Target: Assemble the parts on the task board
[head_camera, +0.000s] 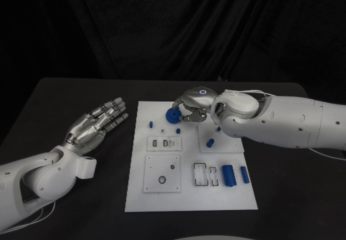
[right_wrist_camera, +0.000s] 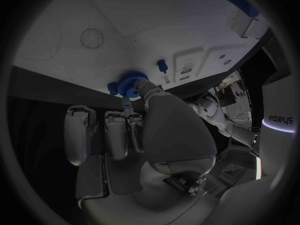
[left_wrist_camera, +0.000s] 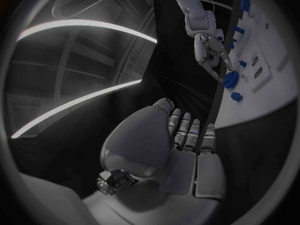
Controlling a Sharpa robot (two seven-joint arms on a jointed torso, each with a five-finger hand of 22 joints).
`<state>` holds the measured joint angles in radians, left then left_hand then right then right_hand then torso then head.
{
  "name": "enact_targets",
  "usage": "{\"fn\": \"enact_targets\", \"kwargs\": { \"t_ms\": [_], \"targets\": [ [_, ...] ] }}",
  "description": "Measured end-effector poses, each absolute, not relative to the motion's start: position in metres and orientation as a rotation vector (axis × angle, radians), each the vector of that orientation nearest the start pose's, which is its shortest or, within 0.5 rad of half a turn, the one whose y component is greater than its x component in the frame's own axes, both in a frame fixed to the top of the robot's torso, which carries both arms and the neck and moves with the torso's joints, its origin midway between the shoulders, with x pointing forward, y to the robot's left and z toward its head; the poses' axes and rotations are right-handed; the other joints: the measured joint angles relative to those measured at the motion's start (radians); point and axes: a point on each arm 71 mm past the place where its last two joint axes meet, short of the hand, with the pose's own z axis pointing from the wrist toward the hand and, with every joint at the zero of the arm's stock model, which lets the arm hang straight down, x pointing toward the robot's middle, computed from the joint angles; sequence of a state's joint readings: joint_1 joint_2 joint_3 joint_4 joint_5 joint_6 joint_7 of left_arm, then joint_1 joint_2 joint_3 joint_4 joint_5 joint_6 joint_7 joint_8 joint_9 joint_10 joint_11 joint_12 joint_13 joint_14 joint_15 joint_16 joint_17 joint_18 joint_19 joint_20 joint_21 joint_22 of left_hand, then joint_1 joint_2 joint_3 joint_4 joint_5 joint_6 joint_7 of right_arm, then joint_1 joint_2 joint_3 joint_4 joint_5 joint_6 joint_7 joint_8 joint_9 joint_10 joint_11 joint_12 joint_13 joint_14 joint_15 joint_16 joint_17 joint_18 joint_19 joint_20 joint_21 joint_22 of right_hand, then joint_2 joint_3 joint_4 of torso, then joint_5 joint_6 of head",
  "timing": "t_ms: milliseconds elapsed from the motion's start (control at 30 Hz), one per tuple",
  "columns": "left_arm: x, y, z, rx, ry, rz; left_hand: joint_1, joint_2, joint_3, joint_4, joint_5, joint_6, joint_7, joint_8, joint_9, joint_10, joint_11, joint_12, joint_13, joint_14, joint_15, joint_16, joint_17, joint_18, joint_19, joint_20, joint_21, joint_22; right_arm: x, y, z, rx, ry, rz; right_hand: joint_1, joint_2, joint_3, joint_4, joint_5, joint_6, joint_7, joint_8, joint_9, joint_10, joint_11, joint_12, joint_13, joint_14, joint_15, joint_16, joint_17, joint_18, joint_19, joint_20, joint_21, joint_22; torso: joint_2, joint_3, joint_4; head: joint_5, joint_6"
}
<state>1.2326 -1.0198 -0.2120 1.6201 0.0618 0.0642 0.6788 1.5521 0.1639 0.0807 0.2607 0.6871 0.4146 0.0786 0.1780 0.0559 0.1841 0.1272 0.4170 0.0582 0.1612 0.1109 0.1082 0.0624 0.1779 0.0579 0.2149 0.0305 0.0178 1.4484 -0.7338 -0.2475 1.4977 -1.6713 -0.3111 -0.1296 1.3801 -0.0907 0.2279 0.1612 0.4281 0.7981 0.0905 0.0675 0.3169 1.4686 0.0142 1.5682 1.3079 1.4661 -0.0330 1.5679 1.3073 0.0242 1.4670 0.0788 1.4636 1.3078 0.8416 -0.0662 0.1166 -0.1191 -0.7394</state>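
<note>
Right hand (head_camera: 193, 111) at the far edge of the task board (head_camera: 189, 200), its fingers closed around a round blue part (head_camera: 173, 116) that sits at the board's far left corner; the right wrist view shows the fingertips (right_wrist_camera: 127, 104) touching this part (right_wrist_camera: 130, 83). Left hand (head_camera: 97, 123) over the black table (head_camera: 65, 100), well apart from the board on its left side, palm facing sideways, fingers straight and spread, holding nothing. Nearer the robot than the right hand: a small blue peg (head_camera: 151, 123) just beside the held part, two more blue pieces (head_camera: 210, 142) under the right forearm, and two long blue cylinders (head_camera: 228, 175) lying side by side toward the board's near right
</note>
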Motion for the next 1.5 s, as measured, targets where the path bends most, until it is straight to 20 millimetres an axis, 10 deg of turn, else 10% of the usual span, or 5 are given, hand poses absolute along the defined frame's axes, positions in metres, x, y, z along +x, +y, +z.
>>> {"fn": "enact_targets", "kwargs": {
  "t_ms": [800, 1500],
  "targets": [
    [0.442, 0.256, -0.196, -1.049, 1.359, -1.922, 0.0, 0.0, 0.004, -0.004, 0.0, -0.004, 0.004, 0.0, 0.0, -0.004, 0.004, 0.0, -0.001, 0.0, 0.0, 0.0, 0.0, 0.0, 0.0, 0.0, 0.0, 0.0, 0.498, -0.155, -0.14, -0.553, 1.532, 0.49, -0.015, -0.001, 0.008, -0.008, -0.038, -0.105, -0.016, 0.0, -0.056, -0.004, -0.011, 0.0, 0.0, -0.001, -0.008, 0.0, 0.0, 0.016, -0.029, -0.014, -0.058, 0.0, 0.0, 0.0, 0.0, 0.002, -0.006],
    [0.442, 0.258, -0.196, -1.05, 1.359, -1.92, 0.0, 0.0, 0.007, -0.001, 0.0, -0.004, 0.004, 0.0, 0.0, -0.004, 0.004, 0.0, -0.001, -0.004, 0.004, 0.0, 0.0, 0.0, 0.0, 0.0, 0.0, 0.0, 0.495, -0.185, -0.141, -0.509, 1.551, 0.447, -0.047, 0.018, -0.004, -0.001, -0.058, 0.189, -0.003, 0.118, 0.002, 0.0, -0.007, 0.0, 0.0, -0.001, -0.008, 0.0, 0.001, 0.016, -0.022, -0.007, -0.062, 0.0, 0.0, -0.0003, 0.0006, 0.008, -0.005]
  ]
}}
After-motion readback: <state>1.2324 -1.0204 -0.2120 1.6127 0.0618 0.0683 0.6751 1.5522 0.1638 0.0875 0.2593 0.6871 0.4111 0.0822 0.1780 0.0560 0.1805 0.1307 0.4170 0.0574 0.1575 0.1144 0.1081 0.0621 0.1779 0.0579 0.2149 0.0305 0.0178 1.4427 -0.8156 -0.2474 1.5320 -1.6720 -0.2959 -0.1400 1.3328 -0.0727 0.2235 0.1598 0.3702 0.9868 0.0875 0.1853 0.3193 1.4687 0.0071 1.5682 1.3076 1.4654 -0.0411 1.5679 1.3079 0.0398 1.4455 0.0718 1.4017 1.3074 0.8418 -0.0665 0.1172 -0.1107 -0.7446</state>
